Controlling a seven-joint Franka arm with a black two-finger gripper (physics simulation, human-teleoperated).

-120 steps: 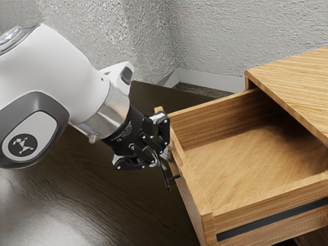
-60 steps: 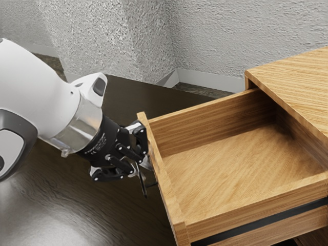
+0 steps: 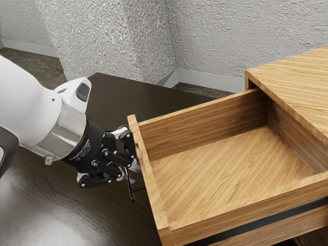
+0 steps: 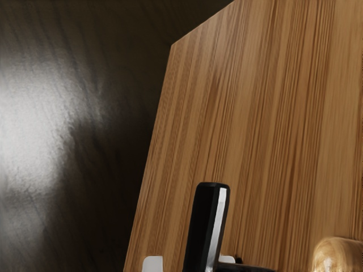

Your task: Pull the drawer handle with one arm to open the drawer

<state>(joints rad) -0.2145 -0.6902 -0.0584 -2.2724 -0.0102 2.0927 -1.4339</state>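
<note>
Drawer (image 3: pixel 205 125) stood well out of the wooden cabinet (image 3: pixel 292 77), reaching toward the exterior view's left, with its bare inside open to the eye. My gripper (image 3: pixel 128 171) sat hard up against the drawer front (image 4: pixel 255 141). Its fingers were drawn close together and pinched from two sides on the slim black handle (image 3: pixel 131 190), whose lower end stuck out beneath them above the dark floor (image 3: pixel 51 215).

I judged the drawer to be a stiff wooden box, fairly light since nothing lay in it, and running on slides. A straight pull along the slide line would suit it, while a sideways tug might bind it. The handle looked thin, hard and smooth, so likely slippery. The place to hold it was the middle of the bar, taken squarely and with firm pressure, so that it could neither twist nor slide through my grip. By the look of things, the opening was nearly complete.
</note>
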